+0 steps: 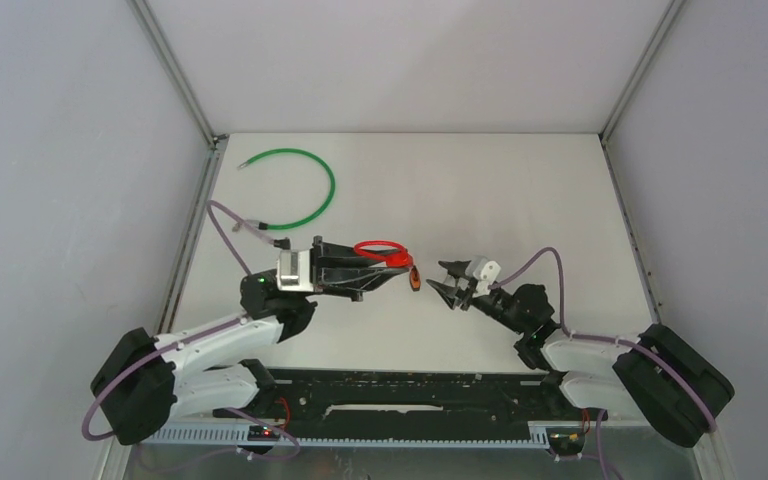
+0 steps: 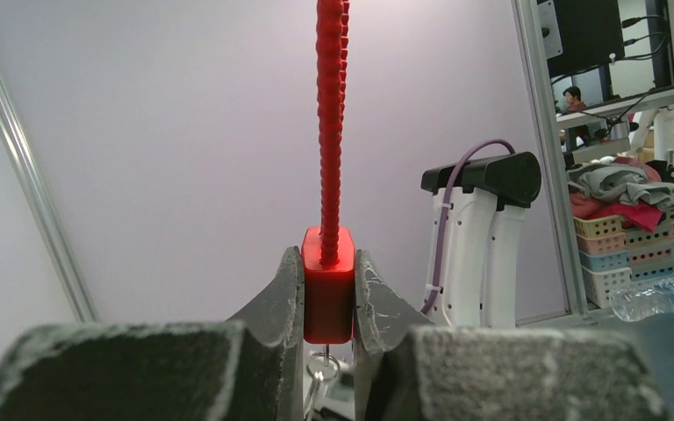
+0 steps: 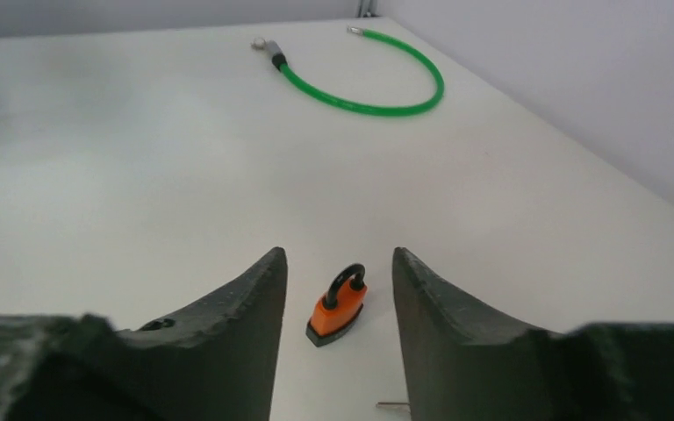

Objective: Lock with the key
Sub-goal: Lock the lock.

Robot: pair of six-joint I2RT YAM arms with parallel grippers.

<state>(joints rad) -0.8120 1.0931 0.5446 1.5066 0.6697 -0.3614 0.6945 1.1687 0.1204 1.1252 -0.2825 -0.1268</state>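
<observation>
From my console, the left gripper [image 1: 392, 272] is raised over the middle of the table [image 1: 520, 190] and clamped on the red cable lock [image 2: 328, 285]. In the left wrist view its two fingers [image 2: 285, 298] press on either side of the lock's blocky red body. The ribbed red cable rises straight up out of the top of that body and leaves the frame. In the overhead view the same cable shows as a red loop lying back over the gripper. A small metal key ring [image 2: 320, 373] hangs just under the lock body. I think a key sits in the lock's underside there, but that spot is dim and half hidden by the fingers, so I can't be sure. The right gripper [image 1: 438, 277] faces the left one across a short gap, tips pointed toward it, and its jaws stand apart with nothing between them. Through the right wrist camera I see an orange padlock [image 3: 338, 307] with a black shackle lying on the table below. It is framed by the two open fingers but touches neither. A green cable [image 1: 332, 188] lies curled in an open arc near the far left corner of the table, well away from both arms.
</observation>
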